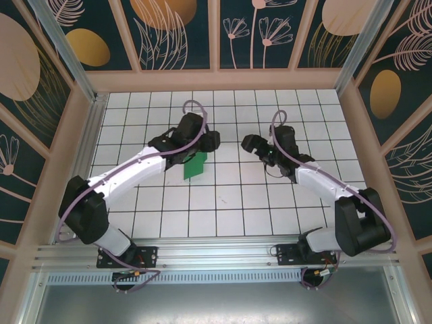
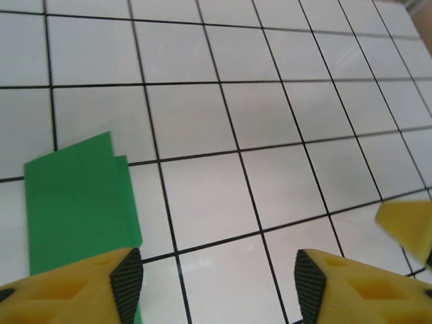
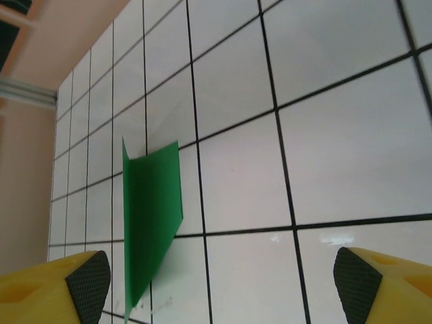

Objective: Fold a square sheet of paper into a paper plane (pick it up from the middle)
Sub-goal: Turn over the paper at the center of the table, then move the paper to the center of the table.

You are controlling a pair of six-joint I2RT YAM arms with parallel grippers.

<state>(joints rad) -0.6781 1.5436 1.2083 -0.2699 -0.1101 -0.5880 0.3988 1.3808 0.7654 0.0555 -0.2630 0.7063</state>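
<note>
Both wide: L pincer (image 2: 219, 278), R pincer (image 3: 223, 282); folded green paper (image 1: 195, 165) on tiled table (image 1: 229, 209), beside L.

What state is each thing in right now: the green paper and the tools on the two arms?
green paper: folded over, lying loose, not held.
left tool: open, holding nothing.
right tool: open, holding nothing.

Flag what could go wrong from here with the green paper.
The green paper lies with its two layers' edges offset, so later creases may come out skewed. In the right wrist view one flap stands up and may spring open. The left gripper, open, is well clear of the sheet but could nudge it when coming down.
</note>
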